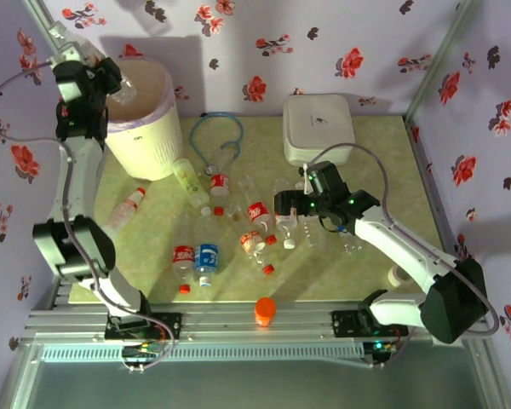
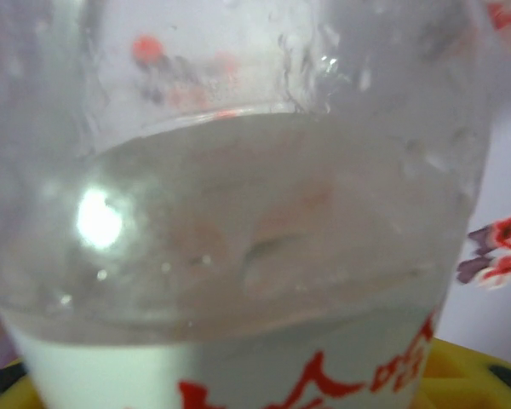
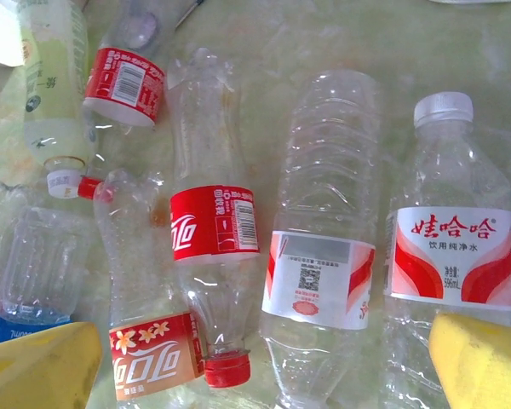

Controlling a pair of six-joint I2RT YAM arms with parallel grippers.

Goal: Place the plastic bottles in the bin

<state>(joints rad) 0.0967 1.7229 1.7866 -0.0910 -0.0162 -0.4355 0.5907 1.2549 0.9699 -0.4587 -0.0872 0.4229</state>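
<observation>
Floral-papered walls are enclosing a pale green tabletop (image 1: pixel 383 247). At the far left corner my left gripper (image 1: pixel 115 83) is hanging above the bin (image 1: pixel 149 141), clamping one clear bottle (image 1: pixel 126 88). In the left wrist view its body is pressing close to the lens, with a red-on-white label at the bottom. Only the bottle's lower end is sitting over the bin's mouth, so I am judging that this side needs to move further over before letting go.

Over the pile my right gripper (image 3: pixel 255 354) is hovering low, yellow pads (image 3: pixel 481 362) spread wide and gripping nothing.

Key relation: the ribbed bottle (image 3: pixel 328 239) and the white-capped bottle (image 3: pixel 456 239) are lying below and between my pads. Their long axes are running away from me, crosswise to the closing line. Judgement: a straight descent is suiting either one. The right arm is nearer the pile; the left is well apart from it.

Counts: the right wrist view is showing seven bottles. From the top view I am counting about eleven on the table, though the clear ones are proving hard to separate. One aloft, one bin, one white lidded box (image 1: pixel 318 128), one orange knob (image 1: pixel 265 311).
</observation>
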